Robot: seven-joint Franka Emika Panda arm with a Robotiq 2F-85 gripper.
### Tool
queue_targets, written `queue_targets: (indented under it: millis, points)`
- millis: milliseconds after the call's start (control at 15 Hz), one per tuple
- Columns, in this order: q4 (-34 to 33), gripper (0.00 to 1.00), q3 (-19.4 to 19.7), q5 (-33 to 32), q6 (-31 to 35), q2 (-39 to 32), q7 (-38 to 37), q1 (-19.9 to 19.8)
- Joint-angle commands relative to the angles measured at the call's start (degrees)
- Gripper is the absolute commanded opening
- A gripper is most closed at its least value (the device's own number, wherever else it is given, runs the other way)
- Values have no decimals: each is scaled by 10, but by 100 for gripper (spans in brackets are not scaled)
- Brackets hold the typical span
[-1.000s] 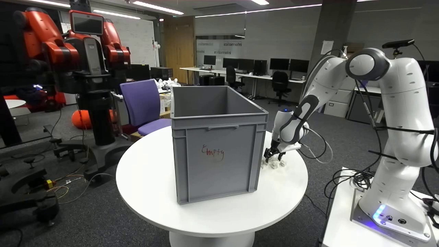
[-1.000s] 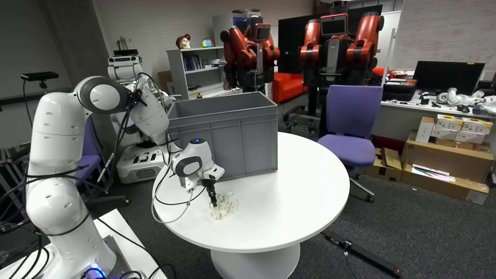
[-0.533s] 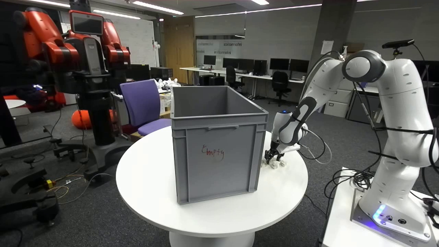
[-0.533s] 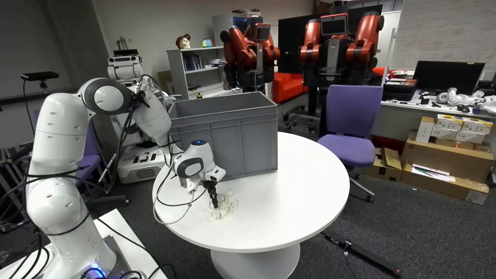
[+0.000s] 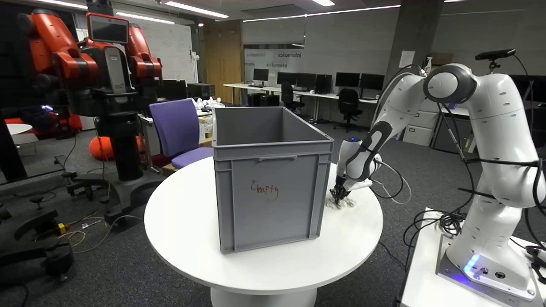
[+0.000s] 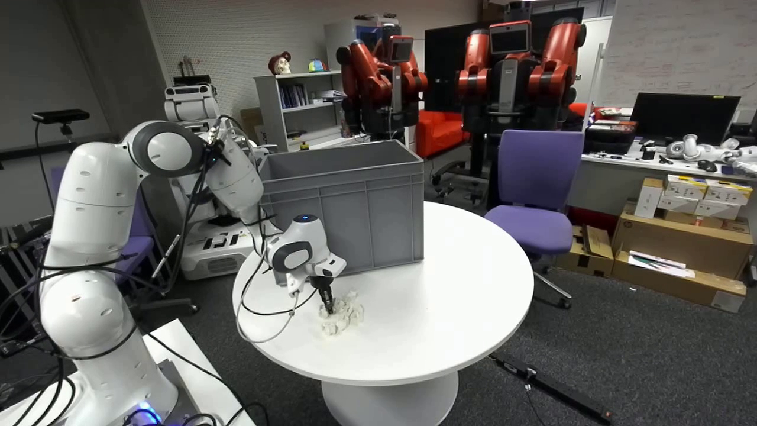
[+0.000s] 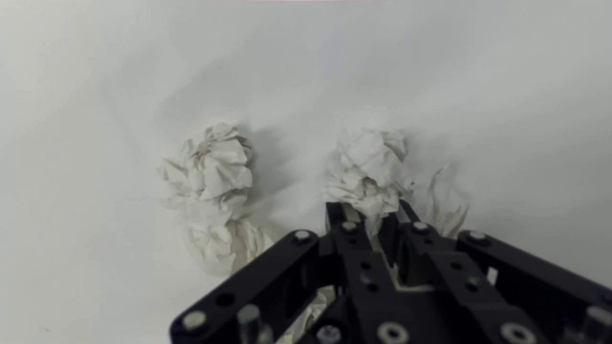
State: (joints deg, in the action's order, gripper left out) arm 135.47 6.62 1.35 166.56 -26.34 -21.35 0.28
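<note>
The wrist view shows the tool (image 7: 371, 210) drawn narrow, pinching a clump of crumpled white paper (image 7: 369, 190) down on the table (image 7: 91, 95). More crumpled pieces (image 7: 213, 165) lie near it on the left of that view, and a thinner scrap (image 7: 447, 208) sits just beside it on the right. In both exterior views a tall gray bin (image 6: 372, 222) stands near the paper; in an exterior view red handwriting (image 5: 264, 189) on it reads "Empty".

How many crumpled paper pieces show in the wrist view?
At least 5: an upper-left piece, a lower-left piece, a central piece at the gripper, a right-hand piece, and a bottom piece partly behind the gripper. The central one may be two; more may be hidden.
</note>
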Motion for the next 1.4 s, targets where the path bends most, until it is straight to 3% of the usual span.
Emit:
queue_targets:
  millis: [0, 533, 933, 1267, 1333]
  points:
    - [4, 0, 18, 9, -19, 34, 20, 7]
    - [43, 1, 52, 3, -16, 173, 8, -2]
    - [32, 1, 75, -12, -65, 318, -75, -2]
    - [2, 1, 35, -62, -120, 434, -206, -14]
    - [-3, 1, -15, -46, -122, 447, -212, -51]
